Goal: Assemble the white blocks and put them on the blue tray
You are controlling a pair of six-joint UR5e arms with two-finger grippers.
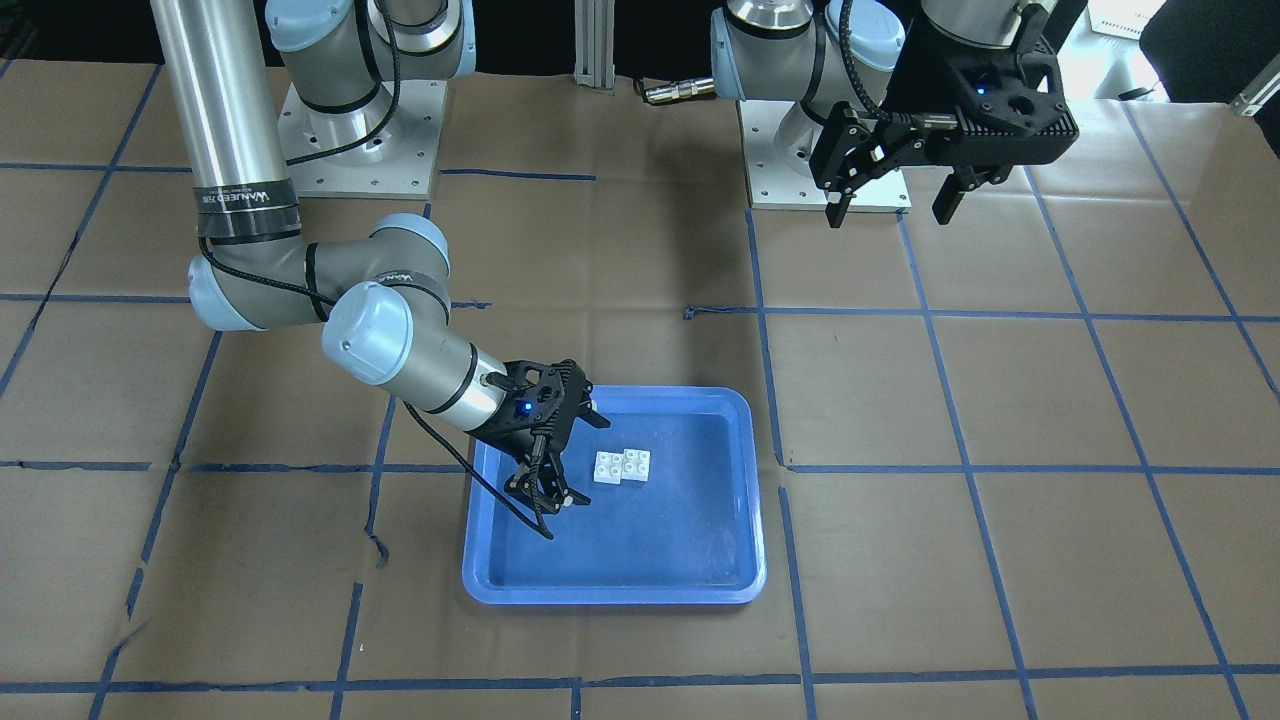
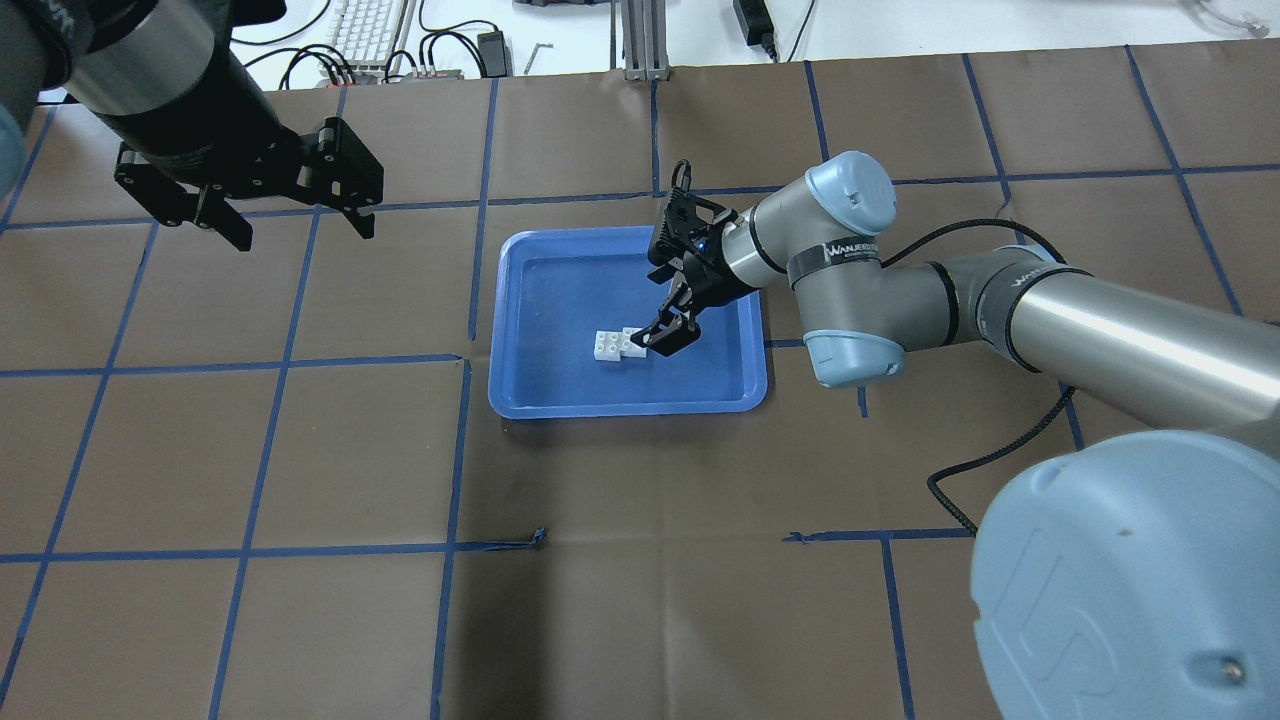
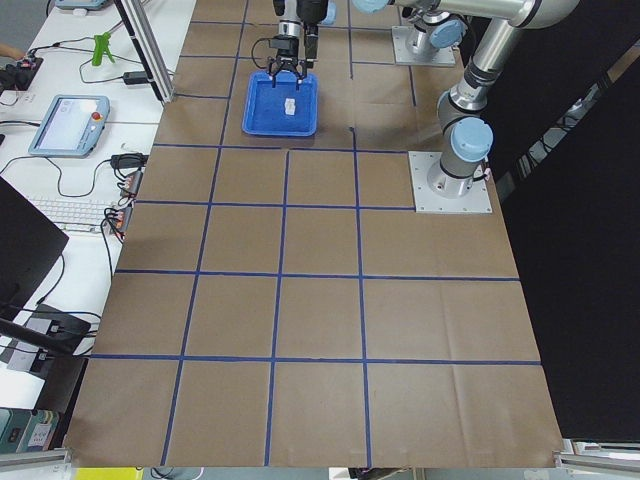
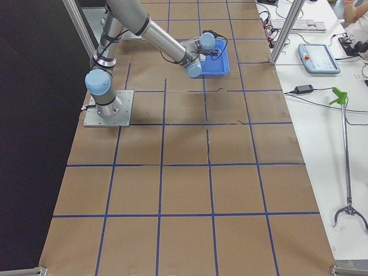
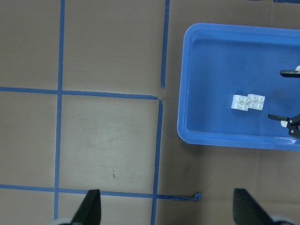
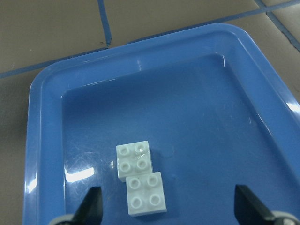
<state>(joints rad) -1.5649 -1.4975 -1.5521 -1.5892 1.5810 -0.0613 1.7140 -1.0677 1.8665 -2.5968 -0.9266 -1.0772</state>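
The two white blocks (image 1: 622,466) lie together on the floor of the blue tray (image 1: 610,595), offset and touching, side by side. They also show in the overhead view (image 2: 617,345), the right wrist view (image 6: 140,178) and the left wrist view (image 5: 248,101). My right gripper (image 1: 572,455) hangs open and empty over the tray (image 2: 630,405), just beside the blocks and not touching them; in its own view its fingertips (image 6: 91,206) flank the near block. My left gripper (image 2: 300,225) is open and empty, raised well away from the tray (image 5: 225,140).
Brown paper with a blue tape grid covers the table. The arms' metal base plates (image 1: 360,130) stand at the robot's side. A keyboard and cables (image 2: 370,30) lie beyond the far edge. A loose tape end (image 2: 538,538) sticks up in front of the tray.
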